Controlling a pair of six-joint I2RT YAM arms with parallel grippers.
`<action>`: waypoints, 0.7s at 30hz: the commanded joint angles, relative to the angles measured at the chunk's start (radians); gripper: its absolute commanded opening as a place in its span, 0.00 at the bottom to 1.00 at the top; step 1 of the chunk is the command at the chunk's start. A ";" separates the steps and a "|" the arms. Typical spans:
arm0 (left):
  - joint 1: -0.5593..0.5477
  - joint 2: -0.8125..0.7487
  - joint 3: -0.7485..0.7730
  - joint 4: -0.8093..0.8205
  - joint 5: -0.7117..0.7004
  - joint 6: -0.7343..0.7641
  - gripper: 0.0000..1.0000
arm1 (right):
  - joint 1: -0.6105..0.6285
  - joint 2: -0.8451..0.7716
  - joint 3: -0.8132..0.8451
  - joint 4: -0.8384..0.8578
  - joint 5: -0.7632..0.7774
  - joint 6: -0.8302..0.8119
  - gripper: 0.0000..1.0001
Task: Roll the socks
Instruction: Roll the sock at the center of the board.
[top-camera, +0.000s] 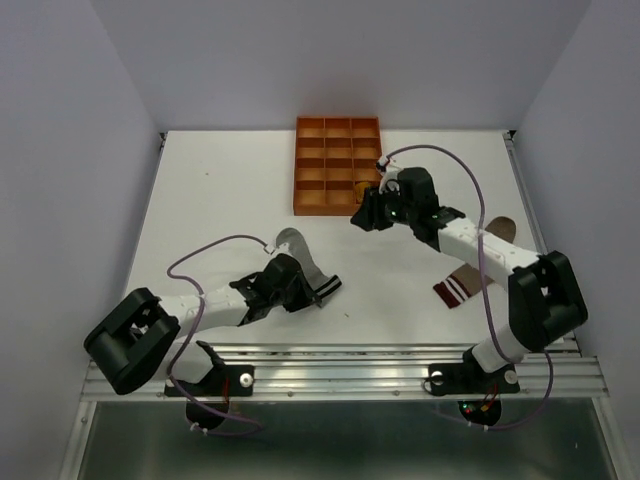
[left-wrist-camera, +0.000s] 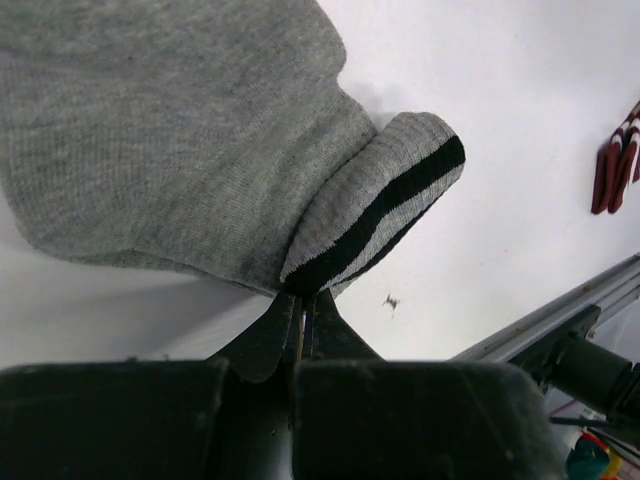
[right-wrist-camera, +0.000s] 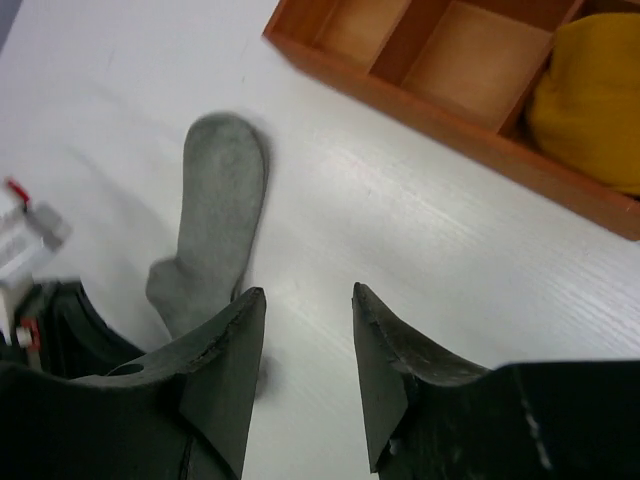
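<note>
**White table, socks all over, left arm is pinching the grey one**

White table (top-camera: 220, 200) with plain pale walls around it is filling all my feeds right now. I'm driving this remotely, so going by cameras only.

I'm seeing the left gripper (left-wrist-camera: 300, 300) squeezing tight on the grey sock (left-wrist-camera: 180, 150), right at the edge of its striped cuff (left-wrist-camera: 400, 190), which is folding over on itself. The rest of that sock is lying flat on the table, toe pointing away from the arm bases.

The right gripper (right-wrist-camera: 307, 295) is hanging over bare table with its fingers spread apart and nothing between them. It's sitting just beside the near edge of the orange tray (right-wrist-camera: 450, 130).

The yellow sock (right-wrist-camera: 590, 100) is sitting bunched up in a tray compartment near the tray's near right corner.

The brown sock (top-camera: 470, 280) is lying flat on the table's right side, partly under the right arm, its maroon-and-white cuff end pointing toward the bases. It's well apart from the grey one.
</note>
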 joint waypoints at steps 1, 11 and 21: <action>0.050 -0.107 -0.035 -0.174 0.118 0.033 0.00 | 0.021 -0.163 -0.143 0.260 -0.185 -0.362 0.47; 0.149 -0.118 -0.047 -0.290 0.255 0.036 0.00 | 0.299 -0.165 -0.231 0.174 -0.153 -0.670 0.49; 0.244 -0.130 -0.116 -0.267 0.390 0.006 0.00 | 0.376 -0.090 -0.209 0.053 -0.323 -0.939 0.51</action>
